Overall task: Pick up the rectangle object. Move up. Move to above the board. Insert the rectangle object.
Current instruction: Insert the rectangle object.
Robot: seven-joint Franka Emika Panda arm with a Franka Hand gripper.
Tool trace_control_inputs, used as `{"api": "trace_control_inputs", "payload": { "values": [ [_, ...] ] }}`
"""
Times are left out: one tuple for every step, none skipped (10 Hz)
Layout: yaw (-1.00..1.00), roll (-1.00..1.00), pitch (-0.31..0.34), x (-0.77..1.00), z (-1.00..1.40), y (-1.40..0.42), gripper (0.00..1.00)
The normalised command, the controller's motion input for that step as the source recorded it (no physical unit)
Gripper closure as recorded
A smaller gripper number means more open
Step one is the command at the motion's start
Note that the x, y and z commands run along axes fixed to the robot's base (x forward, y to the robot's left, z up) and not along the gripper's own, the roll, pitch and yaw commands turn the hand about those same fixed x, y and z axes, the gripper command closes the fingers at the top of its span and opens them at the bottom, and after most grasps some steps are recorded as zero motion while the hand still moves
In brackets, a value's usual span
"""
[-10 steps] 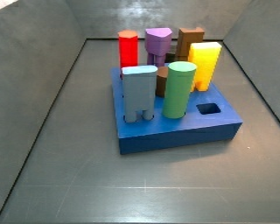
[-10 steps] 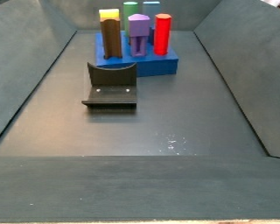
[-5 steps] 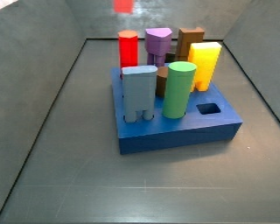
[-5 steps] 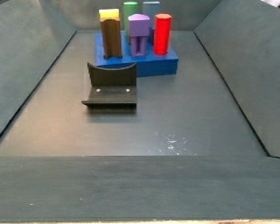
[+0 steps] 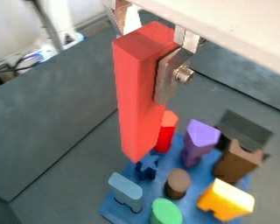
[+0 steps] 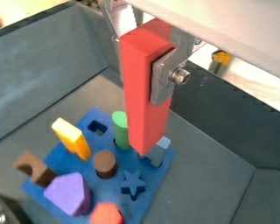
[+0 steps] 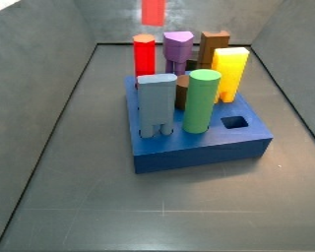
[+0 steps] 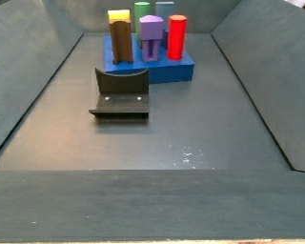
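The claw (image 5: 154,66) is up high with the bar (image 5: 140,96) clamped between its silver fingers (image 5: 170,74), held upright and well clear of everything below, as both wrist views show. So the pick and the lift look done. In a side view only the bar's lower end (image 7: 153,11) pokes in at the top edge of the frame, high over the back of the board (image 7: 200,148). The board sits on the dark floor with pegs standing in it: red cylinder (image 7: 145,55), purple peg (image 7: 180,49), brown block (image 7: 215,46), yellow block (image 7: 230,74), green cylinder (image 7: 200,100), grey-blue peg (image 7: 155,106). One square hole (image 7: 235,123) shows open near the front corner, and by my read that's the target. The bar hangs nearer the red cylinder's end, so the carry over the hole isn't finished. What's left: line up above that hole, then lower and insert. The fixture (image 8: 121,92) stands beside the board, out of the way.
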Motion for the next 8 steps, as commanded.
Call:
{"api": "trace_control_inputs", "payload": {
  "values": [
    [-0.51, 0.0, -0.047, 0.6, 0.0, 0.0, 1.0],
    [-0.48, 0.0, -0.033, 0.64, 0.0, 0.0, 1.0],
    [-0.47, 0.0, -0.011, 0.67, 0.0, 0.0, 1.0],
    [-0.49, 0.0, -0.006, 0.65, 0.0, 0.0, 1.0],
    [-0.51, 0.0, 0.0, 0.61, 0.0, 0.0, 1.0],
    [-0.51, 0.01, 0.0, 0.62, -0.02, 0.0, 1.0],
    [-0.46, 0.12, 0.01, 0.59, -0.22, 0.0, 1.0],
    [-0.46, 0.15, 0.076, 0.51, -0.27, 0.0, 1.0]
  ]
}}
